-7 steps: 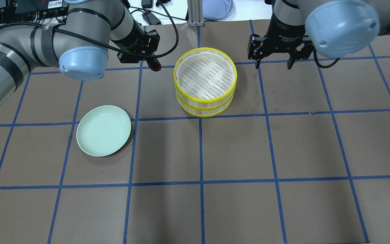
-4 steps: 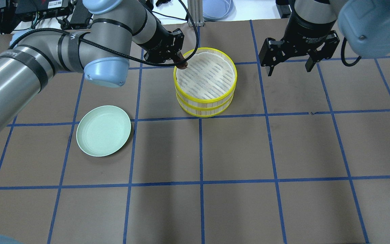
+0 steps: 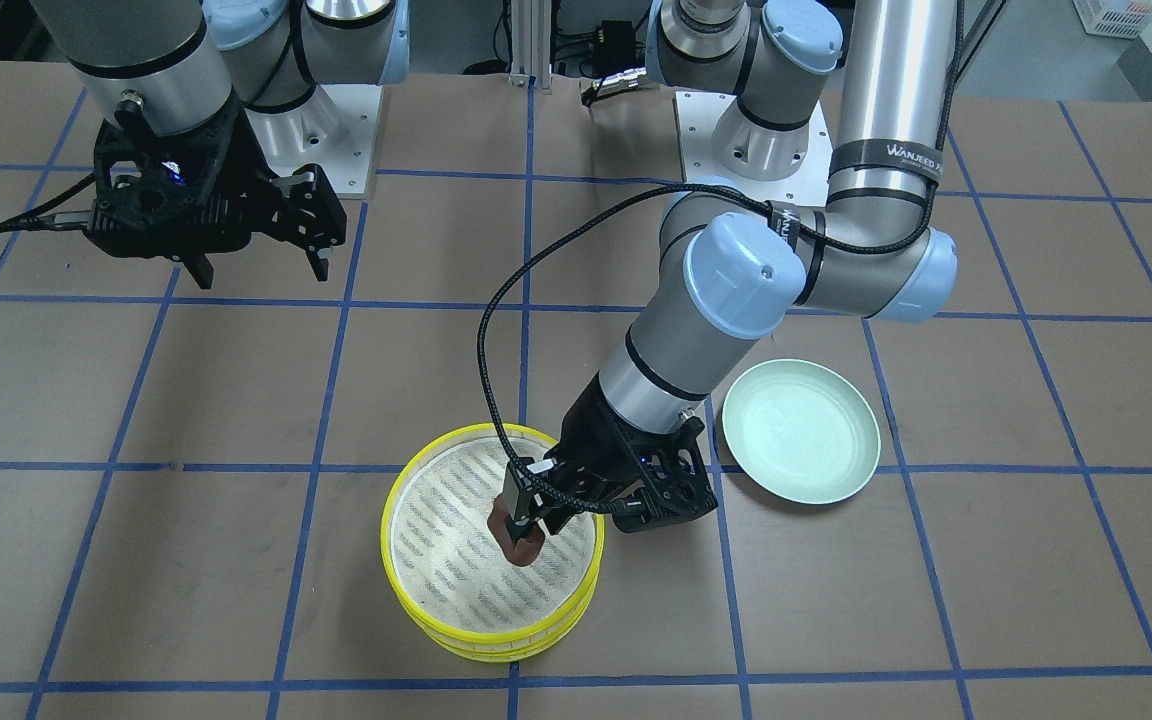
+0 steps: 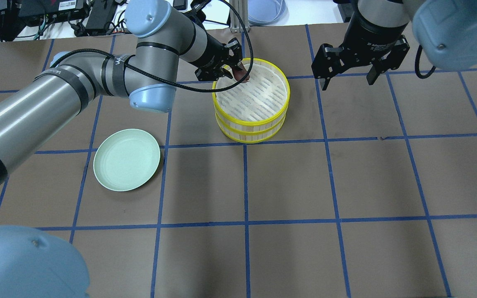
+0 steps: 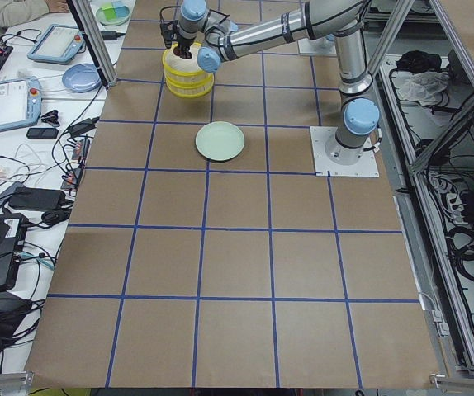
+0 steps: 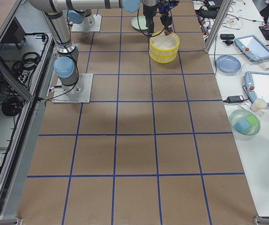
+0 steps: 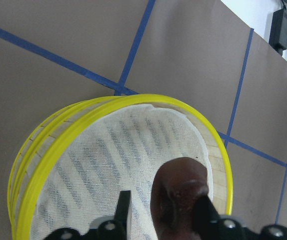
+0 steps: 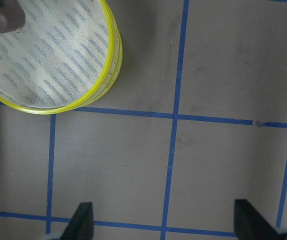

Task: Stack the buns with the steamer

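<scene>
The steamer is two yellow-rimmed trays stacked at the table's middle back. It also shows in the front view, the left wrist view and the right wrist view. My left gripper is opening on the dark reddish-brown bun, held just above the top tray's mesh near its far left rim. The bun also shows in the front view and the left wrist view. My right gripper is open and empty above the table, right of the steamer. The pale bun is out of view.
A mint-green plate lies empty on the table, front left of the steamer; it also shows in the front view. Blue tape lines grid the brown table. Cables and devices lie beyond the far edge.
My left gripper has carried the dark bun rightward, from beside the steamer to over its top tray. My right gripper has shifted slightly and stays open.
</scene>
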